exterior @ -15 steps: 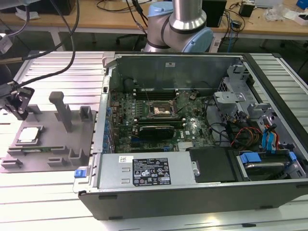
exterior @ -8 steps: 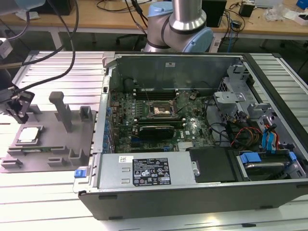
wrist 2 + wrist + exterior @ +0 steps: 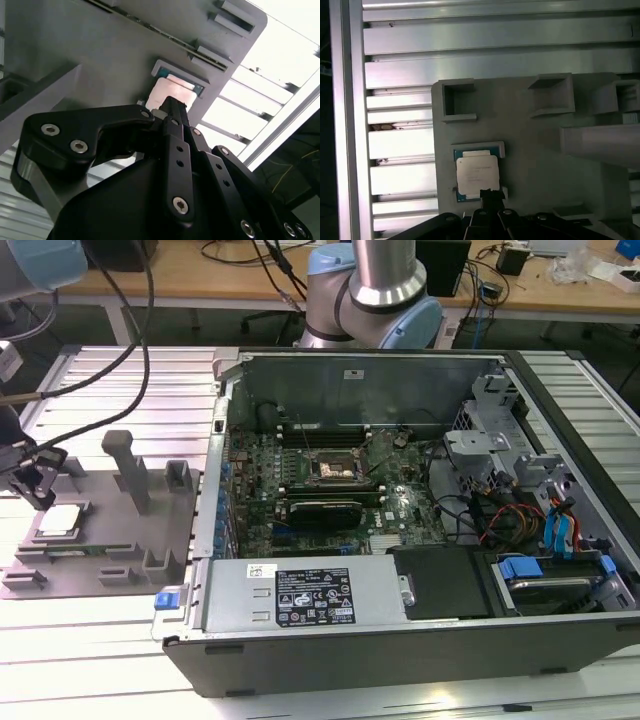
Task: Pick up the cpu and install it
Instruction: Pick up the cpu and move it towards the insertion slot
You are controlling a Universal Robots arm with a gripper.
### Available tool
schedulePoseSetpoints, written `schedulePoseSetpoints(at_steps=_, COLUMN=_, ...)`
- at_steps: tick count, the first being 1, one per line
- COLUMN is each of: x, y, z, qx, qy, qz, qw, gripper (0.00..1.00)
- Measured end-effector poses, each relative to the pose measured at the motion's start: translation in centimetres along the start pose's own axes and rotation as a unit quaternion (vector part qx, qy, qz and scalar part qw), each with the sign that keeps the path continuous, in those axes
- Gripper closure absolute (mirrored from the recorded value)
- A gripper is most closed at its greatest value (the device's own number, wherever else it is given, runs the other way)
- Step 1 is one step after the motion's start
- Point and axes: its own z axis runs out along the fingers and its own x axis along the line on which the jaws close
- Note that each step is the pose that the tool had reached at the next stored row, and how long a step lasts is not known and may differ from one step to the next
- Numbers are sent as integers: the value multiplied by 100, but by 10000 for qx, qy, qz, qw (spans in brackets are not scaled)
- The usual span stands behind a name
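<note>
Slatted metal table (image 3: 100, 660), grey tray (image 3: 100, 540) beside open case (image 3: 350, 665). Gripper (image 3: 35, 485) hovers just above tray; open or clenched, cannot tell. Cpu (image 3: 58, 521) lies flat in recess near tray's edge, directly under tip. Socket (image 3: 335, 468) well apart, toward exterior view's right.

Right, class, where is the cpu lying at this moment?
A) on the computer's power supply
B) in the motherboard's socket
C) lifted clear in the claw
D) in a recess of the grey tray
D: in the first wrist view the cpu lies flat in a recess of the grey tray, with the claw close over one edge of it.
</note>
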Motion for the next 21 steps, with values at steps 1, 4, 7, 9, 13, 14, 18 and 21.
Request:
schedulePoseSetpoints(at_steps=1, x=5, y=-2, z=36, qx=-1, qy=2, qz=-39, qw=10000, gripper=89)
schedulePoseSetpoints(at_steps=4, x=15, y=-4, z=96, qx=-3, qy=6, qz=-105, qw=9999, gripper=89)
schedulePoseSetpoints(at_steps=7, x=27, y=-9, z=161, qx=-3, qy=6, qz=-112, qw=9999, gripper=89)
schedulePoseSetpoints(at_steps=9, x=28, y=-10, z=188, qx=-3, qy=6, qz=-110, qw=9999, gripper=89)
schedulePoseSetpoints(at_steps=13, x=37, y=-12, z=240, qx=-4, qy=6, qz=-106, qw=9999, gripper=89)
schedulePoseSetpoints(at_steps=14, x=42, y=-11, z=250, qx=-10, qy=6, qz=-108, qw=9999, gripper=89)
schedulePoseSetpoints(at_steps=18, x=62, y=-9, z=274, qx=-12, qy=7, qz=-130, qw=9999, gripper=89)
schedulePoseSetpoints(at_steps=21, x=63, y=-9, z=274, qx=-12, qy=7, qz=-139, qw=9999, gripper=89)
